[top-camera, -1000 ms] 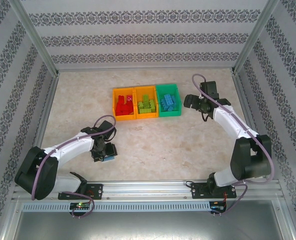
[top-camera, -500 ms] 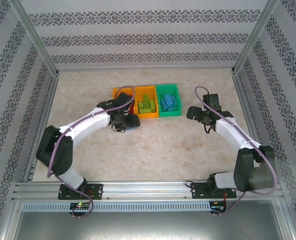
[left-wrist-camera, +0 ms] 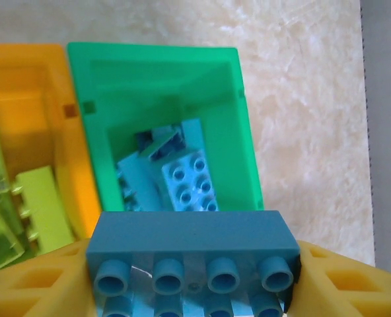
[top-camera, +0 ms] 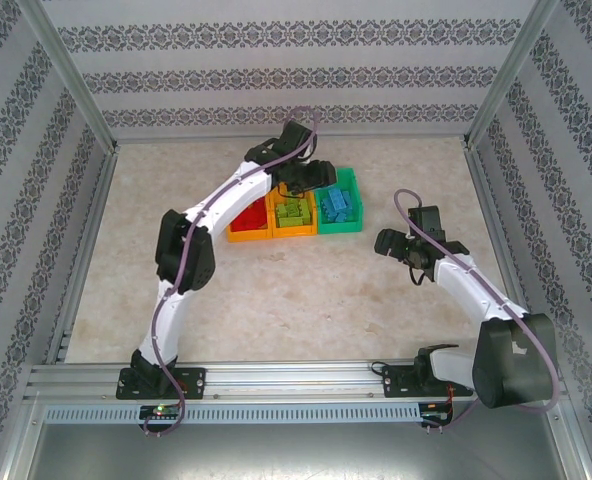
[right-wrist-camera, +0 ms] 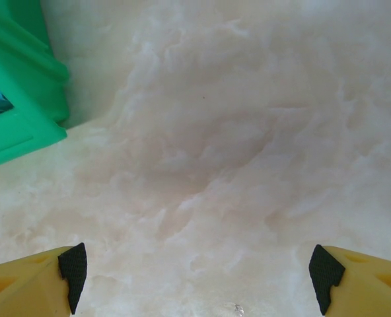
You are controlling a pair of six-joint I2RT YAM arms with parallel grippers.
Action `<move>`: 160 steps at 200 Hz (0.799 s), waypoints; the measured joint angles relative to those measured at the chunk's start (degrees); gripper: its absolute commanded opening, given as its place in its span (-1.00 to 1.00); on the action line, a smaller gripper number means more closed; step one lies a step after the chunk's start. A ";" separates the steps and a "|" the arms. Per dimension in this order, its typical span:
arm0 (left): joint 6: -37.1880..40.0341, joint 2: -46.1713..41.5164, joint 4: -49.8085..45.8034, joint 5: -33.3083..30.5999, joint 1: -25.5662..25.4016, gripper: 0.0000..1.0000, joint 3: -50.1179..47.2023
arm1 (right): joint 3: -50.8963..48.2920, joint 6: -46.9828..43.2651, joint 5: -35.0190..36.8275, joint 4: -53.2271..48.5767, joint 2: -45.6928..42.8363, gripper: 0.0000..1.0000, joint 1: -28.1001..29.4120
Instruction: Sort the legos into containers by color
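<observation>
- The left fingers (left-wrist-camera: 40, 284) clamp a blue brick (left-wrist-camera: 194, 241) by its ends. They hold it studs-up toward the wrist camera, raised over the edge of the green bin (left-wrist-camera: 247, 132).
- Inside the green bin lie more blue bricks (left-wrist-camera: 185, 178). The middle orange bin (left-wrist-camera: 34, 86), joined to the green bin's side, holds light green bricks (left-wrist-camera: 43, 205). The end orange bin (top-camera: 248, 237), one further from the green bin, holds red bricks (top-camera: 244, 216).
- The right fingers (right-wrist-camera: 34, 281) stand wide apart and empty over bare bench (right-wrist-camera: 235, 132), a corner of the green bin close by.
- The step in hand appears to be delivery: blue brick to the bin of blues, with the release not yet made.
- The next move likely calls for centring the brick over the green bin's opening, clear of the wall shared with the orange bin. The left fingers then part.
</observation>
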 measured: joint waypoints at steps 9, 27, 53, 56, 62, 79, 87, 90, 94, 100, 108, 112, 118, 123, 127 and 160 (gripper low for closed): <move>-1.44 1.84 0.46 0.28 0.00 0.10 1.22 | -0.13 0.22 0.00 -0.02 -0.70 0.81 0.00; -4.24 4.63 1.25 1.03 0.13 0.09 2.12 | -0.50 0.61 -0.02 0.15 -1.90 0.81 0.00; -7.19 8.07 3.26 2.14 0.46 0.10 6.14 | -1.03 1.25 -0.02 0.20 -2.56 0.81 0.00; -7.39 8.44 3.45 2.12 0.46 0.11 6.75 | -1.11 1.25 -0.02 0.20 -2.60 0.81 0.00; -7.78 9.25 3.67 2.19 0.48 0.12 8.11 | -1.33 1.31 -0.02 0.20 -2.69 0.81 0.00; -8.59 11.10 4.04 2.16 0.50 0.15 11.13 | -2.10 1.44 -0.02 0.20 -2.99 0.81 0.00; -8.81 11.74 4.15 2.16 0.52 0.18 12.07 | -2.43 1.46 -0.02 0.20 -3.08 0.81 0.00; -8.87 12.00 4.15 2.16 0.52 0.20 12.41 | -2.56 1.46 -0.02 0.20 -3.08 0.81 0.00; -9.01 12.17 4.22 2.14 0.55 0.23 12.66 | -2.69 1.46 -0.02 0.20 -3.10 0.81 0.00; -9.11 12.46 4.22 2.12 0.59 0.28 12.87 | -2.91 1.49 -0.02 0.20 -3.17 0.81 0.00; -9.27 12.79 4.20 2.12 0.70 0.32 12.98 | -3.15 1.49 -0.02 0.17 -3.32 0.81 0.00; -9.35 12.96 4.20 2.14 0.74 0.34 13.03 | -3.26 1.49 -0.02 0.17 -3.45 0.81 0.00; -9.49 13.14 4.17 2.12 0.85 0.39 13.03 | -3.39 1.51 0.00 0.17 -3.61 0.81 0.00; -9.60 13.31 4.13 2.10 0.92 0.44 13.03 | -3.41 1.49 0.00 0.17 -3.72 0.81 0.00; -9.77 13.42 4.20 2.16 1.03 0.48 13.03 | -3.41 1.49 0.00 0.17 -3.76 0.81 0.00; -9.94 13.44 4.37 2.56 1.22 0.86 13.60 | -3.41 1.51 0.00 0.20 -3.91 0.81 0.00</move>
